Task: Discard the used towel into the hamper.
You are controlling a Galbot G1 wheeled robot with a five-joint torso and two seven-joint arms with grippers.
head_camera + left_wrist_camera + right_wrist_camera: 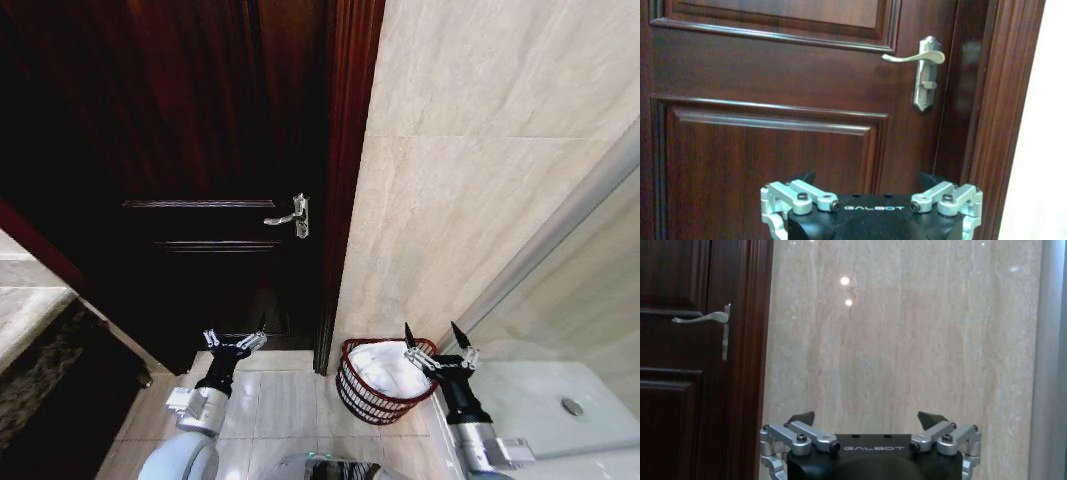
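The hamper (352, 392), a small round reddish-brown slatted basket, stands on the floor against the beige wall, just right of the door frame. A white towel (386, 368) lies bunched inside it. My right gripper (437, 336) hangs open well above the hamper, fingers spread and holding nothing. In the right wrist view its fingertips (802, 417) point at the bare wall. My left gripper (240, 338) is open and empty too, low in front of the dark door; the left wrist view shows its fingertips (805, 177) facing the door panel.
A dark wooden door (180, 150) with a silver lever handle (292, 215) is shut ahead. The beige tiled wall (470, 180) runs to the right, with a glass shower partition (580, 300) and a raised shower base (560, 400) beyond the hamper. A dark countertop (50, 370) sits at left.
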